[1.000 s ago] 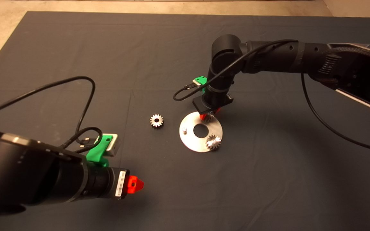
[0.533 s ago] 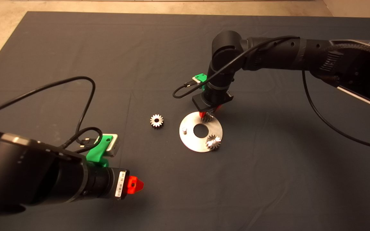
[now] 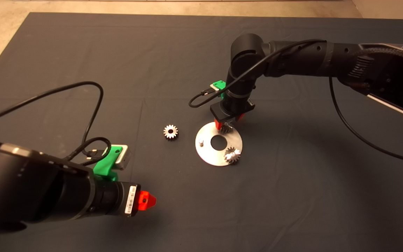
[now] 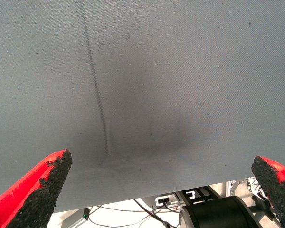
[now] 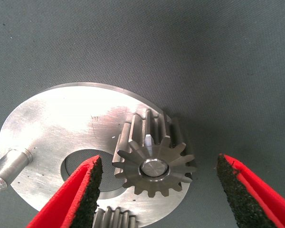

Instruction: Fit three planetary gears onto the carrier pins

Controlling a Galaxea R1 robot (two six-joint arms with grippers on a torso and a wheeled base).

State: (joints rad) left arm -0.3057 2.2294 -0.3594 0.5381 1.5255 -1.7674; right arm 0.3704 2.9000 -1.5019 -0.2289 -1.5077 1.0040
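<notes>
Change since earlier: we see the right claw (image 3: 228,123) raised slightly off the far gear, its fingers now parted; gears and disc lie as before.
Left claw (image 3: 145,201): we find it parked low at the near left over bare mat (image 3: 82,52), fingers (image 4: 42,187) spread wide, holding nothing, well apart from the parts.
Near gear (image 3: 233,155): seated on the pin at the disc's near right edge, teeth overhanging the rim.
Disc (image 3: 212,156): flat on the mat near the centre, large hole in its middle, open mat all round it.
Bare pin (image 3: 201,142): upright at the disc's left edge, nothing on it.
Loose gear (image 3: 170,132): flat on the mat just left of the disc, apart from it, clear room on every side.
Far gear (image 5: 154,162): on the far pin, pin tip showing through its centre hole.
Right claw, wrist view: released, pads (image 5: 89,190) standing off either side of the far gear, touching neither flank.
Far edge: the pale floor shows beyond the mat.
</notes>
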